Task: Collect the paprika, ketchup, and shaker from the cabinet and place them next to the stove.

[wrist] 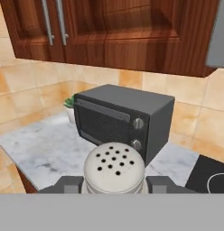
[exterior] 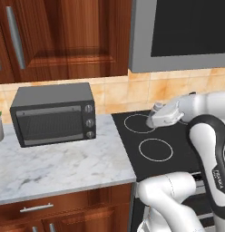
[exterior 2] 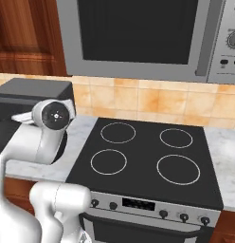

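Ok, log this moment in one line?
held: shaker | jaws: shut on it | over: stove left edge | beside: toaster oven on counter

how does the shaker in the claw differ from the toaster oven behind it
The small white-grey round shaker has a domed top dotted with holes; the dark grey boxy toaster oven is far larger, with a flat top, a glass door and round knobs. The shaker sits gripped between the claw's fingers; the oven rests on the marble counter.

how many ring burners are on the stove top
4. On the stove, two sit at the back: back-left ring and back-right ring. Two sit at the front: front-left ring and front-right ring. None looks hidden in the right base view.
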Controlling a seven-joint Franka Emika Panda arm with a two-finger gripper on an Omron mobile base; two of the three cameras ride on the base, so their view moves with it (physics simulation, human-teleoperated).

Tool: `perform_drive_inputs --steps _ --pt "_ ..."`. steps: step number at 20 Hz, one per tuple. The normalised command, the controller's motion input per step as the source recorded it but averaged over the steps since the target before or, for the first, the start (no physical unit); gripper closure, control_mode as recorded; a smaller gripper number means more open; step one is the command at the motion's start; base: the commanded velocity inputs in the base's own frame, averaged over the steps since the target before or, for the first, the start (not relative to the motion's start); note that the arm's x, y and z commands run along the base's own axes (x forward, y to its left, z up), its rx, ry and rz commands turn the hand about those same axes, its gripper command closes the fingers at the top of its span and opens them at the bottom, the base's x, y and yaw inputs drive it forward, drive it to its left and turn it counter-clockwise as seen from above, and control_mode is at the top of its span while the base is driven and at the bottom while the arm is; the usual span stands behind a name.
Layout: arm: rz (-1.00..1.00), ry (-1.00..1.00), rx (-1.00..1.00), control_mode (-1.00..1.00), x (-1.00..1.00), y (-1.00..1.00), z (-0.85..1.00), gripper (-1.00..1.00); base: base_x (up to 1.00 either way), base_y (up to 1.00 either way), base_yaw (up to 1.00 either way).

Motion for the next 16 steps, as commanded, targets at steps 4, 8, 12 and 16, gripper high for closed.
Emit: perform_drive_inputs --steps 4,8,12,16 --pt "0.15 0.03 -0.1 -1.0 0.42 0.07 -0.57 1.0 0.0 0.0 0.0" --pt "0.12 0.01 -0.11 -1.0 0.46 0.21 -0.54 1.0 0.0 0.0 0.0" --pt "0.06 0.0 -0.09 -1.0 0.52 0.33 -0.48 1.0 0.0 0.0 0.0" --pt "0.08 0.0 -0.05 -1.0 0.52 0.24 -0.53 1.0 0.0 0.0 0.0"
